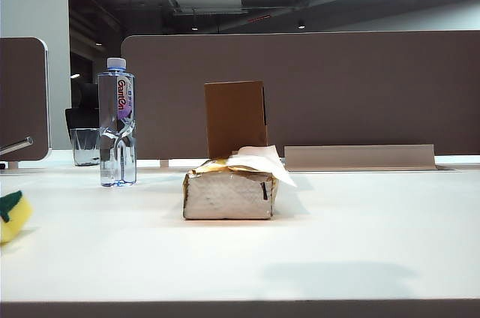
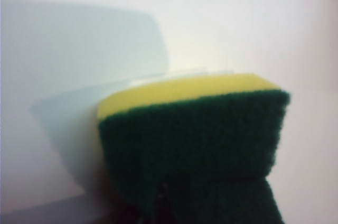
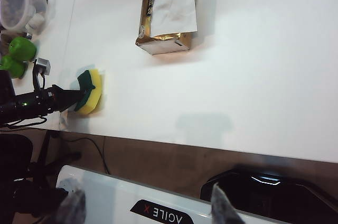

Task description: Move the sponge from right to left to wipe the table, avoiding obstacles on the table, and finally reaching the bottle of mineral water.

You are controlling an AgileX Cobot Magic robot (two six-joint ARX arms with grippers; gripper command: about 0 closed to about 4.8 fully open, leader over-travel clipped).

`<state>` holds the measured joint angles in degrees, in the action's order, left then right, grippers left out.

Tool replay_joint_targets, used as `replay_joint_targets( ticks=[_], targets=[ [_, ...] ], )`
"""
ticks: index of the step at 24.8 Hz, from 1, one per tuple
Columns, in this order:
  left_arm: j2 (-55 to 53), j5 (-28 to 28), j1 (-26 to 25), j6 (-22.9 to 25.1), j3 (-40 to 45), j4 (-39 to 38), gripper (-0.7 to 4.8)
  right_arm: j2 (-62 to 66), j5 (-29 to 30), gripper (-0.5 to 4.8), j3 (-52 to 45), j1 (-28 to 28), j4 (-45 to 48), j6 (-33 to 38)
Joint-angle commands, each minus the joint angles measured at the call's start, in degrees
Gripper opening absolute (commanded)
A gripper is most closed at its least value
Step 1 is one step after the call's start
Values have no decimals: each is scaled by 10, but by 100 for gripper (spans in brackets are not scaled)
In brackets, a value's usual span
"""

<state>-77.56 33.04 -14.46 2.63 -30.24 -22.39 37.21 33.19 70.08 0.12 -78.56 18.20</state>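
The yellow sponge (image 3: 91,92) with its dark green scouring layer (image 2: 195,145) rests on the white table (image 1: 360,235) near its front left edge and shows at the far left of the exterior view (image 1: 13,217). My left gripper (image 3: 74,99) is shut on it, its fingers hidden behind the green face. The whitish tissue pack (image 1: 229,194) lies mid-table with the upright brown cardboard box (image 1: 235,117) right behind it. The bottle of mineral water (image 1: 117,123) stands at the back left. My right gripper (image 3: 148,211) hangs open and empty over the robot's base, off the table.
A glass tumbler (image 1: 85,145) stands behind the bottle. Brown partition panels (image 1: 337,85) close the far edge, with a low ledge (image 1: 360,157) at the back right. Off the table's left end are a clear plastic container (image 3: 18,5) and green objects (image 3: 18,55).
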Motion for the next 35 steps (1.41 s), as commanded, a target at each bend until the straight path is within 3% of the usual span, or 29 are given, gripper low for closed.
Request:
replay_joint_targets(
  ticks=[1, 9, 19, 27, 35],
  targets=[
    [-5, -58, -3, 4, 7, -21, -5, -1, 4, 305, 2, 0, 4, 0],
    [-5, -58, -2, 1, 7, -5, -5, 0, 4, 305, 2, 0, 4, 1],
    [-7, -62, -2, -36, 6, 93, -5, 0, 4, 305, 2, 0, 4, 0],
    [-28, -58, 0, -37, -6, 114, -5, 0, 4, 305, 2, 0, 4, 1],
    [-122, -60, 49, -36, -73, 127, -5, 0, 4, 305, 2, 0, 5, 13]
  ],
)
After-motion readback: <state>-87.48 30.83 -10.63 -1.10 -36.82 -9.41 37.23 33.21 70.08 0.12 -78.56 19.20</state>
